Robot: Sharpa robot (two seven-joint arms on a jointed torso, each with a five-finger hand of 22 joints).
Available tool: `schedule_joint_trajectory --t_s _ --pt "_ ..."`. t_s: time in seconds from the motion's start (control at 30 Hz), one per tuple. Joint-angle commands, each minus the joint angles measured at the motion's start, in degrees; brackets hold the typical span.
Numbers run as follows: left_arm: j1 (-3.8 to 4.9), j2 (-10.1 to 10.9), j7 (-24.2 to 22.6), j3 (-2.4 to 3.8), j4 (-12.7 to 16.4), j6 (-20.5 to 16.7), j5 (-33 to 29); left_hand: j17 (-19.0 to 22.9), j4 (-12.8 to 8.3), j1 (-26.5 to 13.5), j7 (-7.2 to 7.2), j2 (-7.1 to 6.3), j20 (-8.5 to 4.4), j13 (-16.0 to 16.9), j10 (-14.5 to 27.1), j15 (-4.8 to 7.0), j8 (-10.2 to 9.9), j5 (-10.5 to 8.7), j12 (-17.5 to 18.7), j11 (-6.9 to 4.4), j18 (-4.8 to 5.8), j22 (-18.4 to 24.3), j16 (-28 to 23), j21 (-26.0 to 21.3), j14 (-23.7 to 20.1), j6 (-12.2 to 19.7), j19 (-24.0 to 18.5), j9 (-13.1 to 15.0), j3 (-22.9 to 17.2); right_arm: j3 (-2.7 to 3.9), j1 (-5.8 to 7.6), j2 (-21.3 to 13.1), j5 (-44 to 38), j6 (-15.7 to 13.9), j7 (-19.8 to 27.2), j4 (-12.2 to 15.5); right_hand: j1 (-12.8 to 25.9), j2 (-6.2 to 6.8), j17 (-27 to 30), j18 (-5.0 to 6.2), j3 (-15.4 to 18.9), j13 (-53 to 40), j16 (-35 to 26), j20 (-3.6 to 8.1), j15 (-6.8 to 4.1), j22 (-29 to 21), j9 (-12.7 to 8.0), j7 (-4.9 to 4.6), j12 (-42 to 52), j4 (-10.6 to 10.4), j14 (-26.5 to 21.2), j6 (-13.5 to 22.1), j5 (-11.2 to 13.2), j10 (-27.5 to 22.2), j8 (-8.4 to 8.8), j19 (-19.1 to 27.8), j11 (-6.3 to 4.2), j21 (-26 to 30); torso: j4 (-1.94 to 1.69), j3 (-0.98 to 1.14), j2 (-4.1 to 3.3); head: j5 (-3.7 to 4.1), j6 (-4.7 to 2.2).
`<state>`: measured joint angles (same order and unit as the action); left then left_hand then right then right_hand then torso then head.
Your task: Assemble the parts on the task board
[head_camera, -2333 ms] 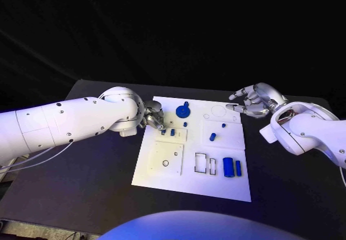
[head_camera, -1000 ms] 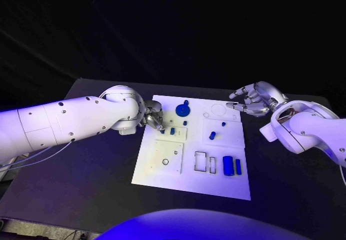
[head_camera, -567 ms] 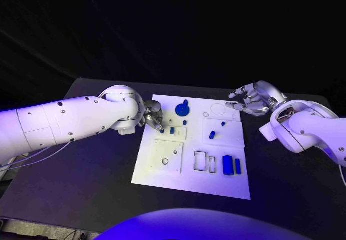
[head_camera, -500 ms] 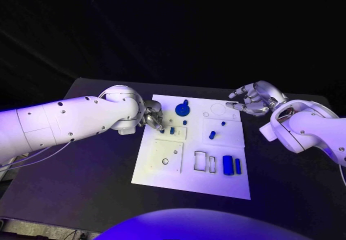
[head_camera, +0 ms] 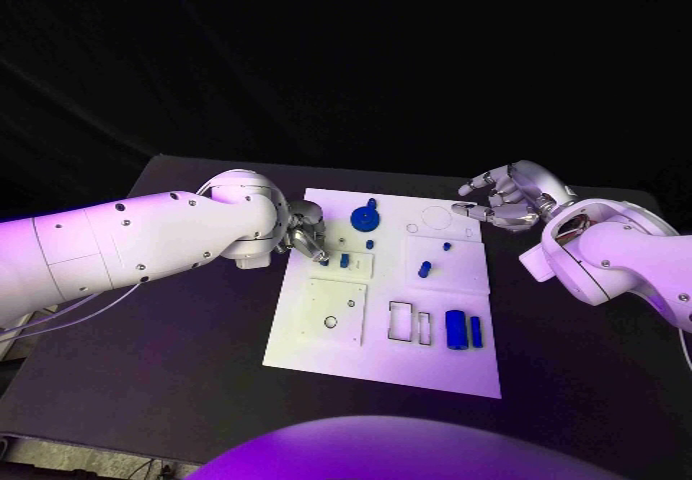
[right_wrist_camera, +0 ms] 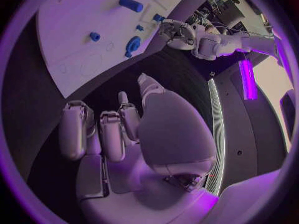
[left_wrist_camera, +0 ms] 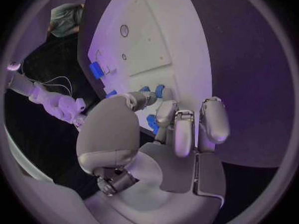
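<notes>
So the small blue peg everything hinges on sits in the little square raised panel on the flat white plastic task board, up in the board's far-left part, and its long axis runs roughly front to back as the head camera sees it. The silver many-fingered left hand is right on top of that spot, fingertips pointing down at the panel from its left side, so the peg lies just to the right of the fingers and a touch nearer the robot. From the wrist camera the left hand's fingers are curled in close around the small blue pieces there; I honestly can't tell whether it's pinching one or only touching it. My guess is the left hand is the one seating this peg, since it's far nearer than the other. The silver right hand hovers off the board's far-right corner with its fingers apart and loosely curved, holding nothing. Going outward on the board: a round blue knob-like disc just beyond the panel, a short blue pin lying loose mid-board, and a thick blue cylinder with a thinner blue bar beside it near the right edge. Two rectangular cut-out slots next to them look unfilled.
</notes>
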<state>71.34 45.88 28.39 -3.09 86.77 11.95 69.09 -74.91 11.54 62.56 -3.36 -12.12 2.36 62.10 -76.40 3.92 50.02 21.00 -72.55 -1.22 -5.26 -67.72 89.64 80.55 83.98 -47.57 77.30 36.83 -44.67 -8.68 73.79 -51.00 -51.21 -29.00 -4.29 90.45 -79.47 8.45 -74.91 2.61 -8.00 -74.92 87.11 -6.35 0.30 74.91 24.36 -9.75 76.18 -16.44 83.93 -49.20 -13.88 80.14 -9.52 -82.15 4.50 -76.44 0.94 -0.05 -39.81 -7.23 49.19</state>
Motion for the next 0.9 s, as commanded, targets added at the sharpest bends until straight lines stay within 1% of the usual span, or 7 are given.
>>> schedule_joint_trajectory --t_s 0.03,0.27,0.4,0.63,0.73,0.9 --pt "-0.08 -0.1 0.0 -0.05 0.1 0.7 -0.4 -15.1 -9.6 -0.7 0.28 0.13 -0.13 0.0 -0.4 0.37 0.1 0.14 -0.2 0.07 0.54 0.0 0.4 0.2 6.0 -0.5 0.1 0.2 -10.1 0.01 -0.02 0.0 -0.2 0.3 0.4 0.0 0.5 -0.11 -7.6 0.98 -0.1 -2.7 -0.3 0.13 -0.09 4.8 -0.1 0.37 -0.1 -0.2 4.2 0.1 -0.2 -0.1 -0.34 0.1 -0.05 0.2 0.02 0.01 0.01 -0.01 0.00" --pt "-0.08 -0.2 0.0 -0.05 0.0 0.1 -1.0 -15.1 -8.5 -2.4 0.58 0.37 -0.30 0.0 -0.6 0.54 0.2 -0.30 -0.2 -0.14 0.55 0.0 0.4 0.1 6.0 -0.4 0.1 0.5 -9.1 0.01 -0.02 0.0 -0.2 0.3 0.4 0.0 0.6 -0.11 -7.6 1.01 -0.1 -2.6 -0.3 0.14 -0.11 4.7 -0.1 0.38 -0.1 -0.1 4.2 0.2 -0.3 -0.1 -0.42 0.2 -0.07 0.4 0.00 0.01 0.01 0.04 0.02" --pt "-0.08 -0.3 0.0 -0.04 -0.2 0.0 -1.2 -15.1 -7.5 -3.7 0.80 0.41 -0.41 0.0 -0.6 0.65 0.2 -0.60 -0.1 -0.28 0.55 0.1 0.4 0.0 6.0 -0.4 0.1 0.6 -7.7 0.01 -0.02 0.0 -0.2 0.2 0.4 0.0 0.6 -0.12 -7.6 1.01 -0.1 -2.6 -0.3 0.14 -0.11 4.7 -0.1 0.38 -0.2 -0.2 4.2 0.2 -0.3 -0.2 -0.44 0.2 -0.07 0.4 0.00 0.02 0.02 0.04 0.02" --pt "-0.08 -0.5 0.0 -0.04 -0.5 0.0 -1.5 -15.1 -6.2 -5.1 0.96 0.36 -0.51 0.0 -0.6 0.75 -0.1 -0.78 0.0 -0.38 0.56 0.1 0.4 -0.1 6.0 -0.4 0.1 0.6 -6.2 0.01 -0.02 0.0 -0.2 0.0 0.6 0.0 0.8 -0.07 -7.4 1.04 0.0 -2.5 -0.4 0.15 -0.11 4.6 -0.1 0.38 -0.3 -0.2 4.2 0.2 -0.3 -0.2 -0.46 0.2 -0.06 0.5 0.04 0.00 -0.01 0.09 0.06" --pt "-0.08 -0.5 0.0 -0.03 -0.7 -0.1 -1.7 -15.1 -5.9 -5.5 0.98 0.30 -0.53 -0.2 -0.5 0.76 -0.1 -0.85 0.1 -0.39 0.55 0.2 0.4 -0.1 6.0 -0.4 0.1 0.6 -5.9 0.01 -0.02 0.0 -0.1 0.0 0.6 -0.1 0.9 -0.05 -7.4 1.04 0.0 -2.5 -0.4 0.15 -0.11 4.6 -0.1 0.37 -0.3 -0.2 4.2 0.3 -0.3 -0.2 -0.48 0.2 -0.06 0.5 0.01 0.01 -0.01 0.12 0.04" --pt "-0.08 -0.7 0.0 -0.03 -1.0 -0.3 -1.9 -15.1 -4.7 -6.6 1.05 0.21 -0.57 0.0 -0.5 0.80 -0.3 -1.11 0.1 -0.44 0.55 0.2 0.4 -0.2 6.0 -0.7 0.1 0.6 -4.6 0.01 -0.02 0.0 -0.1 0.0 0.6 -0.1 1.1 -0.04 -7.4 1.04 0.1 -2.5 -0.4 0.15 -0.10 4.6 -0.1 0.37 -0.3 -0.2 4.2 0.3 -0.2 -0.2 -0.50 0.2 -0.05 0.5 -0.05 -0.02 -0.01 0.19 0.11"
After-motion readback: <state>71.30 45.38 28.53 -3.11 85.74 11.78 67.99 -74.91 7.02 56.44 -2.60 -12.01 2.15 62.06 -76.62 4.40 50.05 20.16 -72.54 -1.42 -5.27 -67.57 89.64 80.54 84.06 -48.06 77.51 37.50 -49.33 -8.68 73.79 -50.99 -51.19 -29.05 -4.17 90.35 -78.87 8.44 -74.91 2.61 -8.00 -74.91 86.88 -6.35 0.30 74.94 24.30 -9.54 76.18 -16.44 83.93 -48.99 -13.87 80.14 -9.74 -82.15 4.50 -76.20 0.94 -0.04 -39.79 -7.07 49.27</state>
